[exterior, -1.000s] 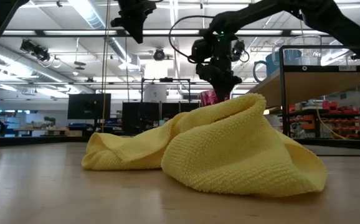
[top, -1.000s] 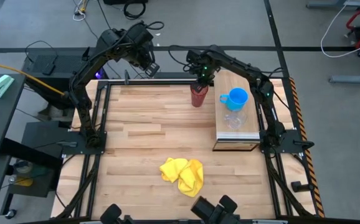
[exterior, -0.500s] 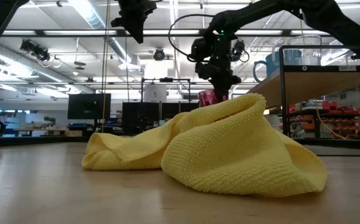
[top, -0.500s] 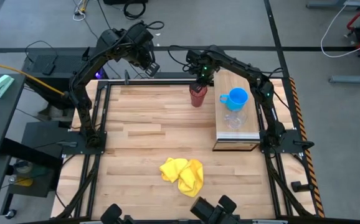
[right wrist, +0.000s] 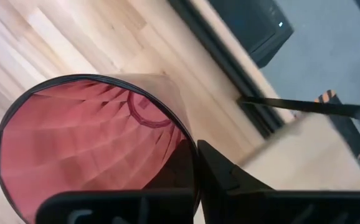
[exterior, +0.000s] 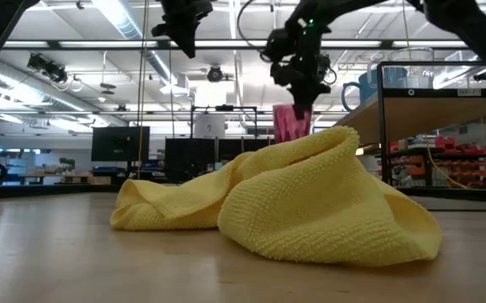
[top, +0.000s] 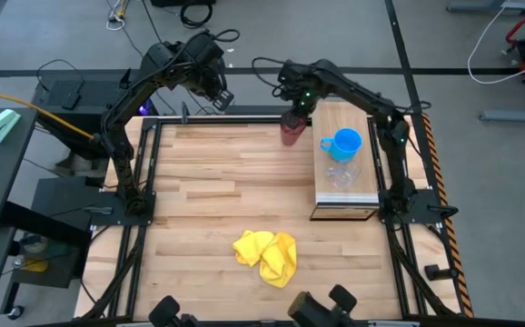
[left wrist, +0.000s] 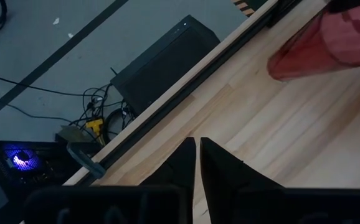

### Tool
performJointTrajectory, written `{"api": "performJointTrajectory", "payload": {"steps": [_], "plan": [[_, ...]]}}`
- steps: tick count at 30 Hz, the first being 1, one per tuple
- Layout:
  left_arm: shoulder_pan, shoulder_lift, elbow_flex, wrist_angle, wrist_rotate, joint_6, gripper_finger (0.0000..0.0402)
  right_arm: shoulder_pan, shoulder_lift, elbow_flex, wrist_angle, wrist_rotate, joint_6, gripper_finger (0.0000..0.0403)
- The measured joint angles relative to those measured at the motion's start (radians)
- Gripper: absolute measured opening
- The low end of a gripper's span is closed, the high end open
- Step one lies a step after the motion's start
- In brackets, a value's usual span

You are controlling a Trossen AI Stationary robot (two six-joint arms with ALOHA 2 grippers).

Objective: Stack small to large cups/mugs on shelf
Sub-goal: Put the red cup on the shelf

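The right gripper [top: 292, 107] pinches the rim of the tall dark red ribbed tumbler [top: 290, 128], one finger [right wrist: 220, 171] inside the mouth against the wall, and holds it clear of the wide butcher-block tabletop [top: 226, 195] near the table's far edge, just beside the far end of the long light-wood plank shelf [top: 364, 186]. In the low view the tumbler [exterior: 290, 124] hangs under the gripper, above the crumpled yellow cloth [exterior: 285, 198]. On the shelf stand the bright blue mug with a handle [top: 343, 143] and, just beside it, the small clear plastic cup [top: 341, 174]. The left gripper [top: 219, 98] waits above the table's far edge, its fingers [left wrist: 181, 163] pressed together.
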Motion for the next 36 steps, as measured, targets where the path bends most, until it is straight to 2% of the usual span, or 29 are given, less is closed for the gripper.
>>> {"api": "performJointTrajectory", "payload": {"steps": [10, 22, 28, 36], "plan": [[0.0, 0.0, 0.0, 0.025, 0.0, 0.001, 0.0022, -0.024, -0.208, 0.0, -0.002, 0.047, 0.068, 0.0005], [0.0, 0.0, 0.0, 0.024, 0.0, 0.0, 0.0022, -0.178, -0.385, 0.0, -0.135, 0.047, 0.165, 0.0005], [0.0, 0.0, 0.0, 0.024, 0.0, -0.001, 0.0022, -0.285, -0.446, 0.004, -0.13, -0.05, 0.247, 0.0005], [0.0, 0.0, 0.0, 0.03, 0.0, -0.005, 0.0013, -0.411, -0.499, 0.004, -0.129, -0.128, 0.303, 0.0005]]}}
